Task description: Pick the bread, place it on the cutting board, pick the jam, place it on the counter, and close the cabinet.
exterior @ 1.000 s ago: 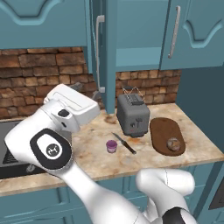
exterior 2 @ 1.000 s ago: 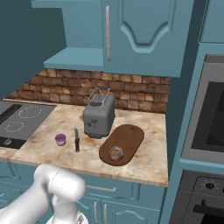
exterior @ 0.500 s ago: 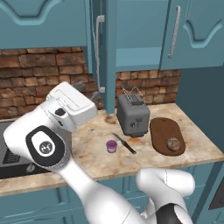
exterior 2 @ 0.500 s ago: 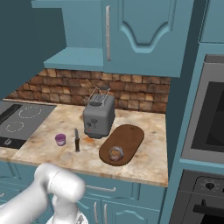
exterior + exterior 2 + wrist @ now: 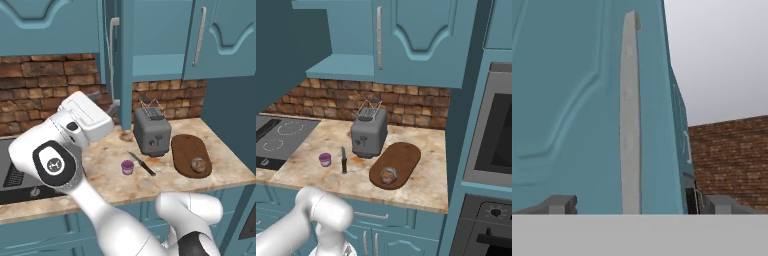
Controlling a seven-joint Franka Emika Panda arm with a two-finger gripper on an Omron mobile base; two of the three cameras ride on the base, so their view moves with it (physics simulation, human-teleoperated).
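Teal panelled cabinet door (image 5: 572, 100) with its silver bar handle (image 5: 630, 115) sits between the wide-open gripper (image 5: 637, 204) fingers, so a glancing push could slip off.

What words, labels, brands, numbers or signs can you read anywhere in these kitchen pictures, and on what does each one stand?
No readable words or numbers anywhere.
Round emblem on the arm's dark joint cap: a logo mark, not legible as letters.
Stovetop: ring outlines and small control marks, too small to read.
Toaster, jam, cabinet: unlabelled.
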